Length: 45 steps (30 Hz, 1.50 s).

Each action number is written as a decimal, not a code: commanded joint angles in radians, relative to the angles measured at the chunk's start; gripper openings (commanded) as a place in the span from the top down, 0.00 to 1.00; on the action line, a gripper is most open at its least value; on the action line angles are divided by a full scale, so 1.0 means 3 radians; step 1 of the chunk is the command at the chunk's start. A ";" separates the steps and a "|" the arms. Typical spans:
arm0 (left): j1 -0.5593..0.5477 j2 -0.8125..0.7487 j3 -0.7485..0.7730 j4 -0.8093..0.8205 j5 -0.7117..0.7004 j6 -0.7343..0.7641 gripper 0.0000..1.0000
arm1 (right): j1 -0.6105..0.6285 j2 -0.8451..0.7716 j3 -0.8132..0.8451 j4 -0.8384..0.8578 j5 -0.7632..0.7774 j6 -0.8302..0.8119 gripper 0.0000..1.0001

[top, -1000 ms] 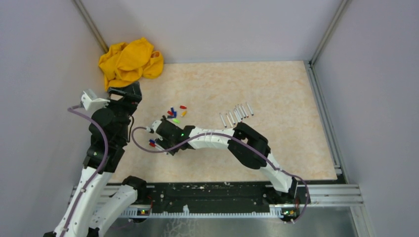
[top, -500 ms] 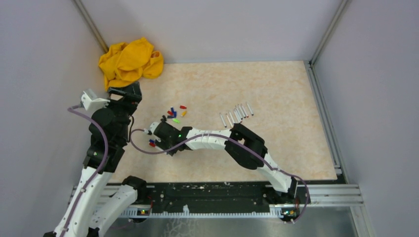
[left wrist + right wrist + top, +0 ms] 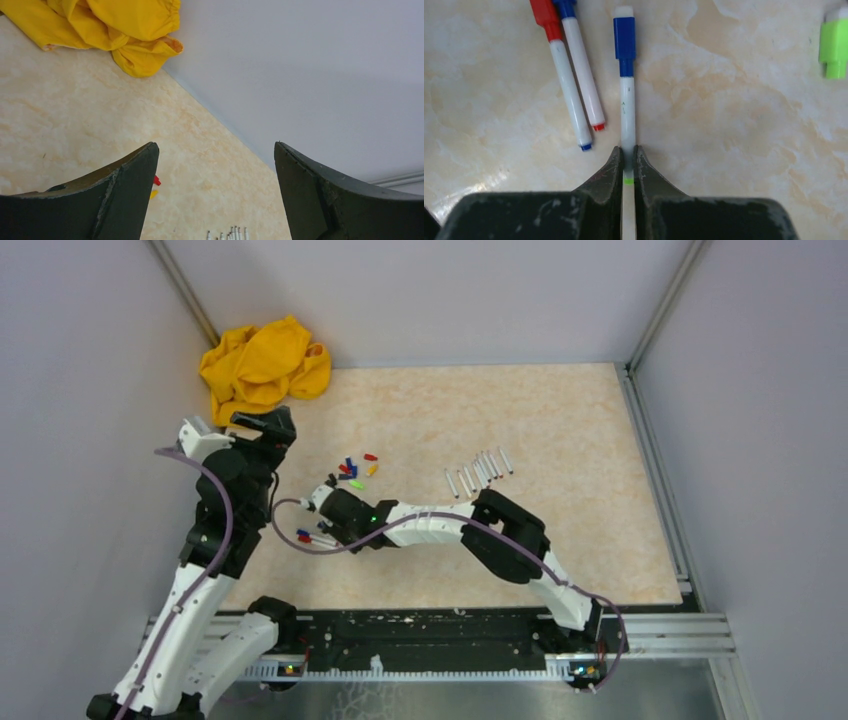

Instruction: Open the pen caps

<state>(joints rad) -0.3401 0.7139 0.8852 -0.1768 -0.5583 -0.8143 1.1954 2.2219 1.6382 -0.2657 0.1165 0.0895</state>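
**Right gripper clamps a blue-capped marker, left gripper stands wide apart**

In the top view the yellow cloth [image 3: 262, 368] lies crumpled in the upper left of the frame, at the far corner of the beige table [image 3: 580, 440]. Just below it the left gripper [image 3: 268, 426] hangs above the table. Its wrist view shows both fingers [image 3: 125, 200] spread wide, with nothing between them.

Left of centre, lower in the frame, the right gripper [image 3: 328, 533] sits low on the table among three markers. In the right wrist view two markers [image 3: 574, 95] lie close side by side in the upper left. One carries a red cap [image 3: 544, 14] and the other a second blue cap [image 3: 565, 7] cut by the top edge.

Just right of them the blue-capped marker [image 3: 627, 110] stands upright in the frame, its blue cap [image 3: 624, 37] still on at the top. The right gripper is clenched on the lower barrel of this marker, near a green band. At the right edge of that view a green cap [image 3: 835, 47] lies alone on the table.

In the centre of the top view the loose caps [image 3: 352, 468] lie scattered, red, blue, yellow and green. Right of centre a row of bare white barrels [image 3: 480, 468] lies well apart from them.
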 commanded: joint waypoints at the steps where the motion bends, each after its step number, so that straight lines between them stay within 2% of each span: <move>1: 0.0014 0.0088 -0.0059 0.0122 -0.0081 0.0030 0.08 | -0.0172 -0.0393 -0.0487 0.0217 -0.0036 0.0185 1.00; 7: 0.0018 0.0294 -0.0133 0.0221 0.0103 0.0013 0.07 | -0.0412 -0.0934 -0.1034 0.0557 -0.0153 0.0256 1.00; 17: 0.0015 0.0773 -0.0461 0.0640 0.0941 -0.0281 0.06 | -0.0875 -0.1579 -0.1566 0.0962 -0.0375 0.0401 1.00; 24: 0.0015 0.1123 -0.0657 0.1003 0.1461 -0.0562 0.08 | -0.1037 -0.1834 -0.1611 0.1037 -0.0501 0.0398 1.00; 34: 0.0014 0.1684 -0.0748 0.1364 0.2304 -0.0824 0.14 | -0.1147 -0.1890 -0.1569 0.1100 -0.0648 0.0420 1.00; 45: 0.0014 0.1993 -0.0736 0.1558 0.2418 -0.0860 0.24 | -0.1167 -0.1933 -0.1570 0.1060 -0.0741 0.0402 1.00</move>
<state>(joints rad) -0.3401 1.2945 0.6613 0.2256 0.1371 -1.0542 0.8539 1.7046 1.1526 0.0147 -0.0807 0.2054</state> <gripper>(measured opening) 0.786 0.030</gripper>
